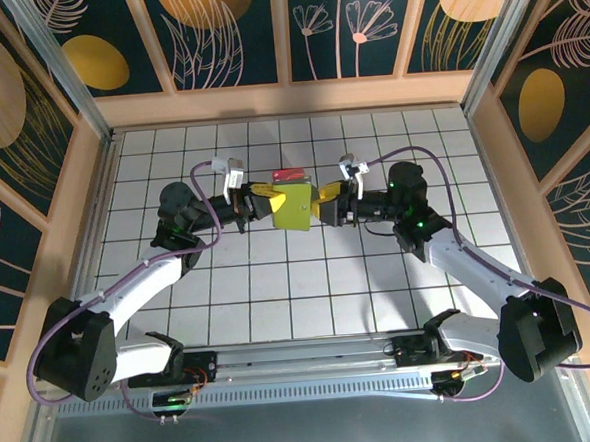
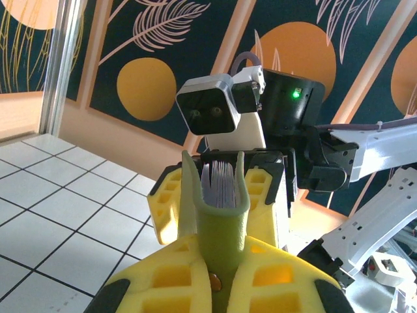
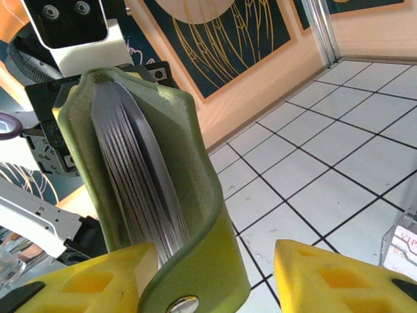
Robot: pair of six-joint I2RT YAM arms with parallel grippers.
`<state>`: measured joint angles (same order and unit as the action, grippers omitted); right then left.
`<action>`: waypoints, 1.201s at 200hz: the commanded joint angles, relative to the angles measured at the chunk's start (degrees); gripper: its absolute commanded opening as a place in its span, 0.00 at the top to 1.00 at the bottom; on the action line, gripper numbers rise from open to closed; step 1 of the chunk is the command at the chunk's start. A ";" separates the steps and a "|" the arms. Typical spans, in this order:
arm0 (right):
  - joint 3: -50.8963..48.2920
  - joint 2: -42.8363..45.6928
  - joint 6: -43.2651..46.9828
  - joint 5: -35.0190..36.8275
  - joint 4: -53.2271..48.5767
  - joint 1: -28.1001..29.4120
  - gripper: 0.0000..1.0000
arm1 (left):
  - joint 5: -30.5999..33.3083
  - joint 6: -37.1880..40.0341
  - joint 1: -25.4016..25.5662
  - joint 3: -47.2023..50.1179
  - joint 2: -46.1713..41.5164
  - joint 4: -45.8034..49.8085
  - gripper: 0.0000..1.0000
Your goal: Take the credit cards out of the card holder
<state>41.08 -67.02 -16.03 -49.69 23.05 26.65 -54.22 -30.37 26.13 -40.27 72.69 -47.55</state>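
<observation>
The olive-green card holder (image 1: 292, 209) hangs in the air above the middle of the table, between my two grippers. My left gripper (image 1: 262, 201) is shut on its spine end (image 2: 221, 228), pinching it between both yellow pads. From the opposite side my right gripper (image 1: 326, 205) stands open around the holder's open end (image 3: 195, 215). Its left finger (image 3: 91, 280) lies against the holder. Its right finger (image 3: 332, 277) stands clear of the green cover with a gap. Thin grey leaves (image 3: 130, 163) fan out inside the holder. The credit cards are hidden among them.
A small clear box (image 1: 288, 174) with red contents sits on the white tiled table (image 1: 280, 302) just behind the holder, also at the right wrist view's lower right (image 3: 399, 244). Wooden walls (image 1: 103, 193) ring the table.
</observation>
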 commanded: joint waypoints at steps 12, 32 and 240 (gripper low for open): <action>-0.88 2.33 1.73 5.31 -0.98 0.01 0.49 | -1.42 -0.34 -0.16 0.80 -2.70 -4.12 1.00; -1.60 2.57 0.48 3.45 1.47 0.06 0.49 | -1.59 -0.48 -0.06 0.81 -2.76 -4.43 1.00; -0.44 3.04 1.57 0.65 5.40 0.08 0.53 | -4.41 -1.97 1.48 -0.64 0.50 -4.28 1.00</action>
<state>40.10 -65.06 -14.87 -47.44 26.81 26.61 -56.80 -32.08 27.11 -39.72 72.36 -49.10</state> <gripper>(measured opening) 0.454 0.047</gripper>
